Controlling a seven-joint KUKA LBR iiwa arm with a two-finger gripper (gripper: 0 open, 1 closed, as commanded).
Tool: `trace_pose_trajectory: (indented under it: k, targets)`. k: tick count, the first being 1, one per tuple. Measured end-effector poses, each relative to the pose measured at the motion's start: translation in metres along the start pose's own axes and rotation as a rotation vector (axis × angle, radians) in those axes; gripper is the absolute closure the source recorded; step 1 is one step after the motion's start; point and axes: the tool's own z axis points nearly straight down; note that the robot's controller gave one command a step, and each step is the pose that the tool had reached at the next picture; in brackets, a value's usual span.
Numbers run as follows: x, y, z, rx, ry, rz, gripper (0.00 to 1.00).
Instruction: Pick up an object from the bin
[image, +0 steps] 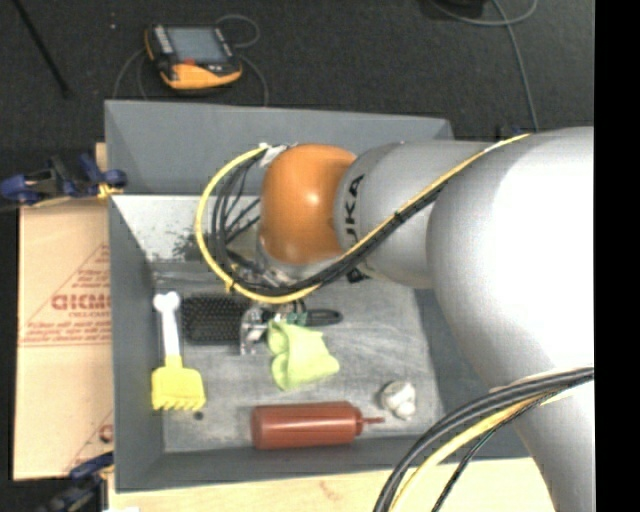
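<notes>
black lettering (352, 207) on the silver casing of the robot arm (470, 220), just right of its orange cover (305, 205), spells the maker's name, kuka. the word is turned on its side and runs down the casing along the cover's edge. the last letters, "ka", read plainly, while the first ones sit hard against the curve of the cover and are harder to make out. nothing lying below the cover carries legible writing.
</notes>
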Motion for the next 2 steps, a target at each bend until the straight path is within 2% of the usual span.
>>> trace_pose_trajectory:
  k: [1, 2]
  targets:
    - [0.000, 0.000, 0.000, 0.000, 0.000, 0.000, 1.00]
    - [-0.028, 0.014, -0.128, 0.009, 0.018, 0.136, 1.00]
